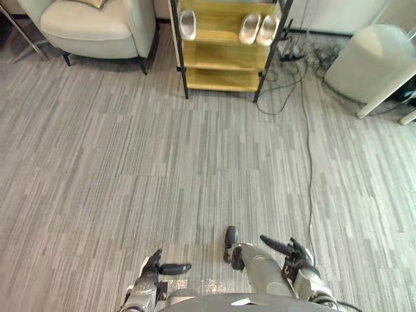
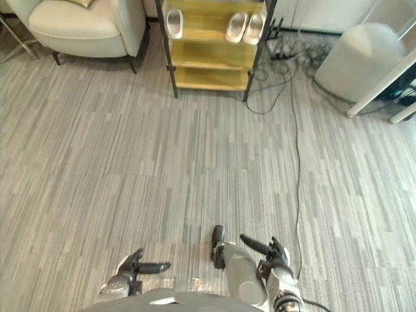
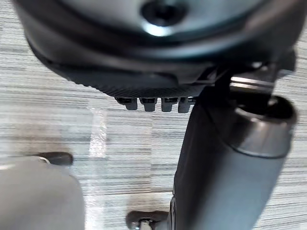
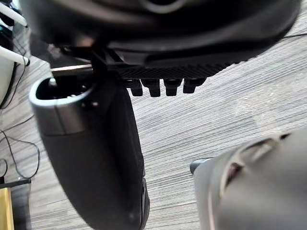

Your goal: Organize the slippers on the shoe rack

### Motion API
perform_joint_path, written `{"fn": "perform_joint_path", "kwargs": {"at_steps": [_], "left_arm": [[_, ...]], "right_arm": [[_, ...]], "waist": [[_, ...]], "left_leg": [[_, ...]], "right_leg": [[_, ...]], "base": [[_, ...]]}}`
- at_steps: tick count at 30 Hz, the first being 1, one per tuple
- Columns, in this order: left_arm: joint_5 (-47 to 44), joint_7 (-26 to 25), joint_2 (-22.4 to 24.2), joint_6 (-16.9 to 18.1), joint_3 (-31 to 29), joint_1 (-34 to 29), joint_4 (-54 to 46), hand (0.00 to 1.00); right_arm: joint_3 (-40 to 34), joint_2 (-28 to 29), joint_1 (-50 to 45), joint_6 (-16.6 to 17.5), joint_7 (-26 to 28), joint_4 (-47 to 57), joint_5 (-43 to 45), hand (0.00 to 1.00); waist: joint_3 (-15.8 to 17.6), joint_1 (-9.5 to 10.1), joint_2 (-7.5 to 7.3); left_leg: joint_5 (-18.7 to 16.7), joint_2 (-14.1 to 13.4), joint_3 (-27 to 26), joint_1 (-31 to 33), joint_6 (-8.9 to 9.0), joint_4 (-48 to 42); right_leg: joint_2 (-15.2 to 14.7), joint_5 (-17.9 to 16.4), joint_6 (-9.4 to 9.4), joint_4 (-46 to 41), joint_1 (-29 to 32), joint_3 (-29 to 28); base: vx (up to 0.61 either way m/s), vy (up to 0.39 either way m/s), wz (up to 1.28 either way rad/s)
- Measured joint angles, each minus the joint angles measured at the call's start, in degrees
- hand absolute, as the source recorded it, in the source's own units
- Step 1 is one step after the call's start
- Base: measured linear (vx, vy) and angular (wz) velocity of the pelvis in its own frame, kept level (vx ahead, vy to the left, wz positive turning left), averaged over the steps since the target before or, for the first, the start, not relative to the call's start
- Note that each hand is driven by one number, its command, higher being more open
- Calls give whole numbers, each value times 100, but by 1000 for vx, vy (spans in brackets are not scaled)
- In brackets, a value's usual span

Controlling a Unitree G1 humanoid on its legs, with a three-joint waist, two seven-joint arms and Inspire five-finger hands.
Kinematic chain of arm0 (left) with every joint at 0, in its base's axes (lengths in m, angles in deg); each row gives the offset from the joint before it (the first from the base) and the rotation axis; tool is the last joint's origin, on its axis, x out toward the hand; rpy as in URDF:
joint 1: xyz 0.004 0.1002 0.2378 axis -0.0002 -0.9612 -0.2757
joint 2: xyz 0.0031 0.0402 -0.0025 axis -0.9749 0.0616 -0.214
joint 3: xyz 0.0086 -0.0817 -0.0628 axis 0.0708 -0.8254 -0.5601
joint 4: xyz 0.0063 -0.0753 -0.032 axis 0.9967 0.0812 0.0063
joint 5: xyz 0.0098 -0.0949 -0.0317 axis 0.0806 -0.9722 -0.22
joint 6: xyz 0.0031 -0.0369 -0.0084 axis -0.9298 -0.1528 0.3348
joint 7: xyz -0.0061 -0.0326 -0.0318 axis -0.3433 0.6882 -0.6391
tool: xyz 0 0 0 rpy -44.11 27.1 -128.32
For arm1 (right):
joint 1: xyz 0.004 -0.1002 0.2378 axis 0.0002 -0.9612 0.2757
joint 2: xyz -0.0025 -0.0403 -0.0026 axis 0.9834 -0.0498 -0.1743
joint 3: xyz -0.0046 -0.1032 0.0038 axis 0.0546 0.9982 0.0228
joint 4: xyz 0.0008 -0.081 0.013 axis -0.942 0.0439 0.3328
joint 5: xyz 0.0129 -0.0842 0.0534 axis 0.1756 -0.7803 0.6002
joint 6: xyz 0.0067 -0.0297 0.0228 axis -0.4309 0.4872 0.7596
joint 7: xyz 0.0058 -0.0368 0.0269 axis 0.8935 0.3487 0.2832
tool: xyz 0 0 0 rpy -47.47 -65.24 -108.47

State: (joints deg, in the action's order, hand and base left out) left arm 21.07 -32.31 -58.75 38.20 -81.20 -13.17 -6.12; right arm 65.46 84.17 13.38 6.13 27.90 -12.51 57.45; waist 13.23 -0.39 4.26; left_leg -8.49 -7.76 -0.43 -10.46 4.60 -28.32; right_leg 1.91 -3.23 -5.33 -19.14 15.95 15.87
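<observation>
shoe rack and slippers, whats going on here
A humanoid robot stands on the grey carpet some way back from the shoe rack, facing it. Three pale slippers already sit on an upper yellow shelf: a single slipper at the left and a pair of slippers side by side at the right. The left hand and right hand hang low with relaxed fingers, holding nothing.

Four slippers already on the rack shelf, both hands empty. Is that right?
Not four: the left eye view shows three on the shoe rack shelf, a single slipper at left and a pair at right. The left hand and right hand are indeed empty.
</observation>
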Motion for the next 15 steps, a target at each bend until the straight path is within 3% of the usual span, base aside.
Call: {"fn": "perform_joint_path", "kwargs": {"at_steps": [1,2,4,6,8,10,11,12,13,14,15], "left_arm": [[-3,-6,144,14,-230,-33,-78,100],[-12,-3,225,25,-347,-50,-213,100],[-23,-1,242,53,-479,-48,-415,100],[-44,-13,201,88,-464,-38,-713,100],[-134,-18,218,138,-464,18,-839,100],[-135,-19,205,132,-452,95,-832,100],[-136,-20,234,134,-371,92,-770,100],[-139,-21,256,137,-344,69,-715,100],[-249,-20,280,134,-353,75,-664,100],[-251,-21,181,121,-360,154,-603,100],[-256,-12,139,122,-364,162,-605,100]], "right_arm": [[91,59,-110,-7,11,99,7,100],[111,88,-146,-13,9,191,9,100],[110,217,-125,3,-17,265,14,100],[114,350,-124,6,-58,350,63,100],[99,445,-35,-13,-100,331,107,100],[71,462,-15,-17,-122,327,107,100],[60,405,-33,-10,-130,294,107,100],[71,353,-36,-7,-130,245,106,100],[86,346,-3,-29,-130,90,106,100],[104,454,-14,-47,-121,12,104,100],[103,477,-27,-49,-122,7,104,100]], "waist": [[16,25,-19],[16,39,41],[60,134,-34],[119,304,-140],[151,375,-171],[183,421,-230],[149,456,-188],[109,488,-112],[41,582,-73],[5,566,-358],[-12,573,-424]], "left_leg": [[661,-94,9,547,6,-1412],[521,-280,-92,1080,-9,-2526],[200,-553,-352,1791,-34,-3521],[-84,-657,-587,2424,-82,-3666],[-486,-569,-784,3061,-107,-2737],[-491,-229,-858,3178,-114,-1455],[-80,164,-745,3115,-30,311],[273,213,-635,3113,-98,734],[950,297,-519,3025,-429,767],[674,554,-583,3023,-554,671],[597,596,-615,3021,-586,612]], "right_leg": [[25,-126,9,348,-549,-26],[107,-153,-15,577,-923,-34],[200,-189,-65,904,-1456,-123],[195,-250,-55,1271,-2002,-281],[127,-355,92,1621,-2524,-426],[-64,-505,253,1700,-2736,-529],[-189,-723,413,1704,-2839,-671],[-162,-806,489,1702,-2873,-744],[-196,-976,602,1669,-2953,-901],[-462,-1078,599,1556,-2964,-948],[-528,-1094,617,1425,-2921,-983]], "base": [[689,-175,22],[541,-141,9],[486,-121,-19],[450,-68,-35],[449,48,-33],[415,141,-31],[414,210,-35],[557,271,-55],[591,254,-20],[521,189,-9],[389,129,12]]}}
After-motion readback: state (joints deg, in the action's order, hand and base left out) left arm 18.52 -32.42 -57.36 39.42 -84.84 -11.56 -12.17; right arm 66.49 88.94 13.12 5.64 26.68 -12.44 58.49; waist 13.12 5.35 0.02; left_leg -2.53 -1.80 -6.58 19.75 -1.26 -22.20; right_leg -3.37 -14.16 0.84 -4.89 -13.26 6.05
